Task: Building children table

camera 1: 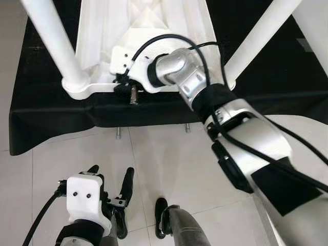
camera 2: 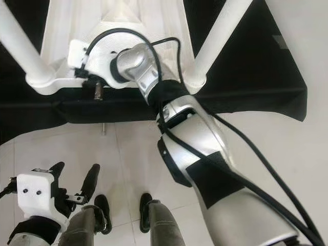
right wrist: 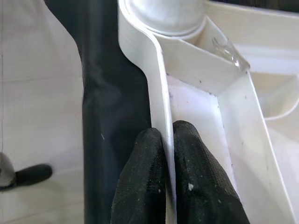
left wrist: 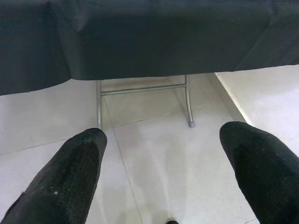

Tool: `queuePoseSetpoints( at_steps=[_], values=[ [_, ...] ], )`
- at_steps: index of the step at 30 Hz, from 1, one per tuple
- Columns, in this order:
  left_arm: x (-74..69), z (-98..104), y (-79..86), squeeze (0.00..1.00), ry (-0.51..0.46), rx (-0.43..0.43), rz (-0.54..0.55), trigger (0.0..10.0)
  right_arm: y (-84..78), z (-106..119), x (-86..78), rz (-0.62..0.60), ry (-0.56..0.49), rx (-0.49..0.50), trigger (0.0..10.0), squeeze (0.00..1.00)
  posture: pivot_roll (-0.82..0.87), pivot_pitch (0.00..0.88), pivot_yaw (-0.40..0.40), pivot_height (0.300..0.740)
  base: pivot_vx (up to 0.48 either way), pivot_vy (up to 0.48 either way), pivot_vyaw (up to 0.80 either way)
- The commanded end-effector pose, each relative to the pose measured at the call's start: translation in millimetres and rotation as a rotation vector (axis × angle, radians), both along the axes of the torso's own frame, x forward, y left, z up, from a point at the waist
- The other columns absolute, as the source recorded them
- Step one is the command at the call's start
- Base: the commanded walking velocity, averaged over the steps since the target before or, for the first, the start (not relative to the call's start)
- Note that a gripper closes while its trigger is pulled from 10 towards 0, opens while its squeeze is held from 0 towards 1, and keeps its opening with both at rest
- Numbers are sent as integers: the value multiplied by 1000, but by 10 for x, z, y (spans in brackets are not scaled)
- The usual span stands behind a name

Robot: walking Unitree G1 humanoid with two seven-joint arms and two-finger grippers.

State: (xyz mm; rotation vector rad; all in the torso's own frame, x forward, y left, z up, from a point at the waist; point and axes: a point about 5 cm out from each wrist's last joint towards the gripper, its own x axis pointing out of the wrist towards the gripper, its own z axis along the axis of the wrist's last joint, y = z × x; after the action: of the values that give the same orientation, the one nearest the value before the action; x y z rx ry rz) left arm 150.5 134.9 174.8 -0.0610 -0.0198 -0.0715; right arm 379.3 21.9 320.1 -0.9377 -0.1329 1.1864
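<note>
A white plastic children's table (camera 1: 138, 31) lies upside down on a black-covered table (camera 1: 46, 118). Two of its white legs (camera 1: 51, 41) (camera 1: 261, 38) stick up at the near corners. My right gripper (camera 1: 121, 83) reaches across to the near left corner and is shut on the white table's thin rim (right wrist: 154, 84), one finger (right wrist: 145, 154) outside and one inside, just below the leg socket (right wrist: 163, 14). My left gripper (camera 1: 110, 174) hangs low over the floor in front of the black table, open, with nothing between its fingers (left wrist: 74, 158).
The black cloth hangs over the front edge, with the folding table's metal legs (left wrist: 145, 88) beneath it. Pale floor tiles (camera 1: 169, 159) lie between me and the table. My feet (camera 1: 161, 215) stand close to its edge.
</note>
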Motion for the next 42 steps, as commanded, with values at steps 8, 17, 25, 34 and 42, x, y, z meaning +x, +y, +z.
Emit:
queuePoseSetpoints(
  at_steps=[8,17,25,34,42],
  values=[
    [-13,-70,7,0,37,0,6,10000,380,100,-265,204,-172,249,0,0,57,357,-188,740,0,0,0],
    [-21,-70,11,0,40,7,8,10000,555,95,-428,308,-244,302,0,0,62,360,-181,740,0,0,0],
    [-23,-73,16,0,42,8,7,10000,645,79,-532,373,-326,300,0,0,62,362,-180,740,0,0,0],
    [-30,-86,24,0,47,12,8,10000,773,-8,-678,468,-389,279,0,0,69,356,-176,740,0,0,0],
    [-39,-88,22,0,50,13,9,10000,808,-44,-675,439,-414,267,9608,0,68,351,-173,740,0,0,0]
  ],
)
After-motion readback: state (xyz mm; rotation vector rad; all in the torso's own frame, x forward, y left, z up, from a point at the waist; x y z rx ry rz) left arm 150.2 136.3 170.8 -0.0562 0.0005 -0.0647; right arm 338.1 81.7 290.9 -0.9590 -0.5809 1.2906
